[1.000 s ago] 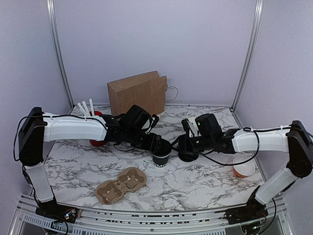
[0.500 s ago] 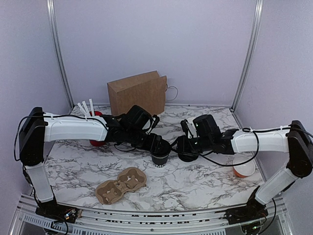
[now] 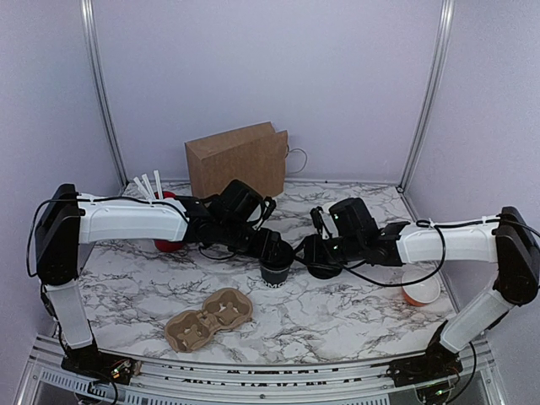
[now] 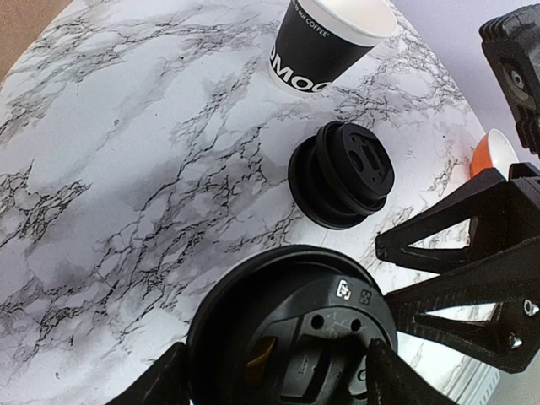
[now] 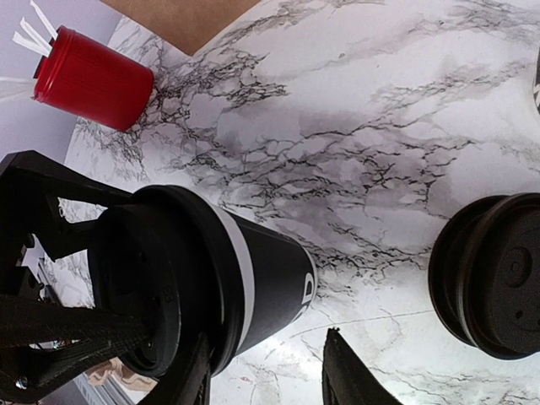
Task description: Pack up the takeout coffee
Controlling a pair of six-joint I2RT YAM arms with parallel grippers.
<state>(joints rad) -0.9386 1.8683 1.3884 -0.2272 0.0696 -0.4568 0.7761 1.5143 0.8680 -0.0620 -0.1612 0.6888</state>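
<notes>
**Left gripper** (image 4: 278,381): the fingers are closed on the rim of the takeout coffee (image 5: 253,287), one on each side of its black lid. The cup stands on the marble table (image 3: 337,316) at centre, lid fitted.

**Right gripper** (image 5: 266,380): the fingers are apart and hold nothing. The cup's base lies just ahead of them and slightly to one side, and bare table shows through the gap.

**Change:** across the last second the right gripper has barely moved. The left gripper and the cup show no visible shift.

**Meaning for the task:** lidding appears complete. The right arm looks to be lining up on the cup body, probably for a handover or a two-handed lift. This is a judgement only.

**Surroundings:**
- The cardboard cup carrier (image 3: 209,319) lies near the front edge, well apart from the cup.
- The brown paper bag (image 3: 238,159) stands at the back.
- Neither has moved.
</notes>
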